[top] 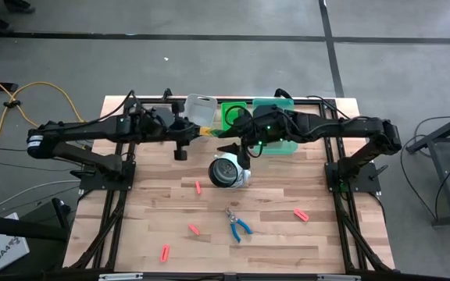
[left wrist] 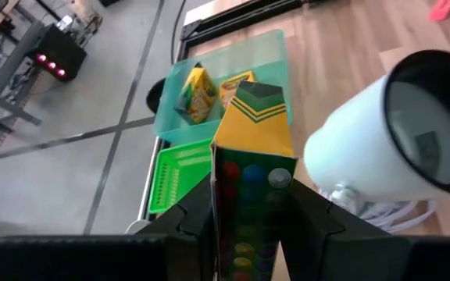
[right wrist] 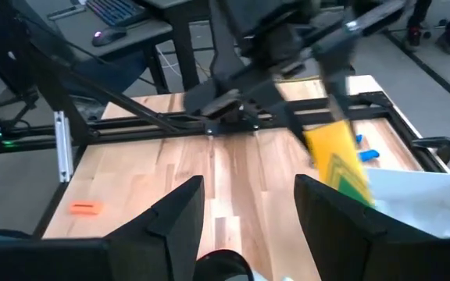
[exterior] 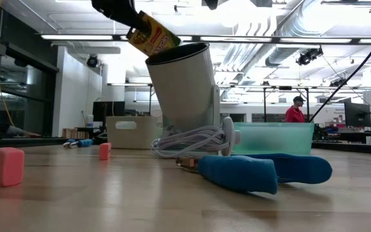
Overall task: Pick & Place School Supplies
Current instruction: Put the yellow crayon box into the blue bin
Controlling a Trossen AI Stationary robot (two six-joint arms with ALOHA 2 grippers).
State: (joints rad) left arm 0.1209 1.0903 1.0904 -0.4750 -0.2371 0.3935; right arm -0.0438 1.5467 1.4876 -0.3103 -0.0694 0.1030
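- My left hand (left wrist: 244,226) is clamped on a crayon box (left wrist: 253,148), held in the air near the surface's far edge.
- This is the carrying step; next I judge the box must travel over the teal bin (left wrist: 276,58), where two boxes lie, then be let go.
- My right hand (right wrist: 248,207) hangs released nearby.

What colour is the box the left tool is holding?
The small cardboard crayon box is yellow with green chevron stripes, clearest in the left wrist view.

Pale wood-plank table (top: 287,242), matt grain; glossy printed card crayon box (left wrist: 252,168); translucent teal plastic bin (left wrist: 276,58); blue rubbery pliers handles (exterior: 256,171).
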